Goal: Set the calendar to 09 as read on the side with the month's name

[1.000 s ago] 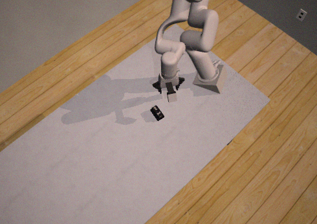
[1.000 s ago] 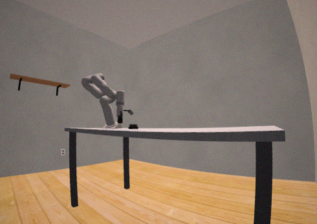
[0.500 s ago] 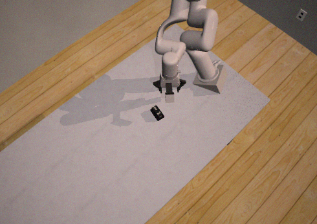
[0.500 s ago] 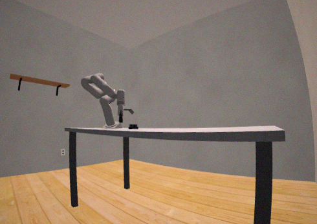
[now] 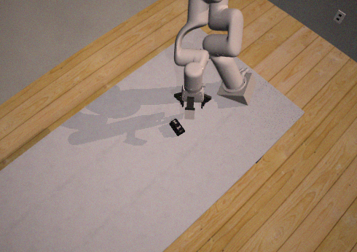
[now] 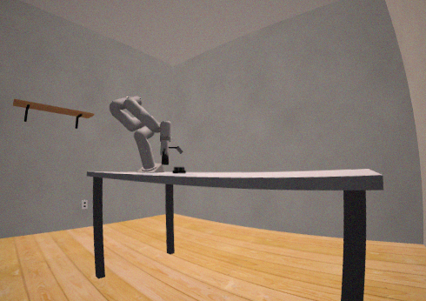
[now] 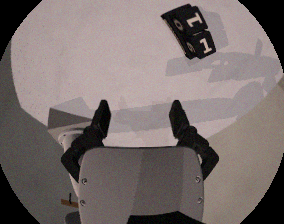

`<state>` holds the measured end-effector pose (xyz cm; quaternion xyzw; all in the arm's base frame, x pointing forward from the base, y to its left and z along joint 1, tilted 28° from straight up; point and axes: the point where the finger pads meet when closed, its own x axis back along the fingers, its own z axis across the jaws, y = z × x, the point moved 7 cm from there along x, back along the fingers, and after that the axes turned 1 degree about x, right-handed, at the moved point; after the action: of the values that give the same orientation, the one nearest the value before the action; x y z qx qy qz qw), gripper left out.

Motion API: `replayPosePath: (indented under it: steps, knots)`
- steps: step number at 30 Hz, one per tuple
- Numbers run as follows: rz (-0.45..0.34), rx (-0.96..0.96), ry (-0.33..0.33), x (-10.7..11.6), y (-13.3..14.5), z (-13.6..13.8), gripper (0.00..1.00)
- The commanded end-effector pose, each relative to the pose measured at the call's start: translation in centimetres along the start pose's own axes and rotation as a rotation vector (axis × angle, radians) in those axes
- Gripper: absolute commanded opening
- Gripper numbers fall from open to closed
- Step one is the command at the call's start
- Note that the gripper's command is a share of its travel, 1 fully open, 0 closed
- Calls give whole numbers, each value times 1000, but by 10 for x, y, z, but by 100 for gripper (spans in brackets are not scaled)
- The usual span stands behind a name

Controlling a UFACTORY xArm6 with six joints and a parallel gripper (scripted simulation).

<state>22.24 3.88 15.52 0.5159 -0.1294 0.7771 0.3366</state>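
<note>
A small black calendar tray lies flat on the grey table, with two black cubes standing in it side by side. In the wrist view the tray sits at the upper right, tilted; the top faces of the cubes show white digits, and both look like a 1. The month side is not readable in any view. My gripper hangs open and empty above the table, between the robot base and the tray, apart from the tray. Its two black fingers are spread wide over bare table. The side view shows the gripper just left of the tray.
The robot's base stands on the table to the right of the gripper in the top view. The table's near edge runs well away from the tray. A wooden shelf hangs on the far wall.
</note>
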Motion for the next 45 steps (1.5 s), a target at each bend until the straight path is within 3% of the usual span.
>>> replayPosePath:
  steps: [1, 8, 13, 23, 29, 39, 45]
  knots:
    - [-4, -40, 8, 1, -15, -7, 100]
    - [-4, -59, 8, 0, -22, -10, 100]
    - [-3, -215, 8, 0, -26, -12, 100]
    - [-3, -221, 8, 0, -45, -22, 100]
    - [-3, -387, 8, 0, -49, -24, 100]
    - [-3, -397, 8, 0, -69, -34, 100]
    - [-2, -564, 9, 0, -76, -38, 100]
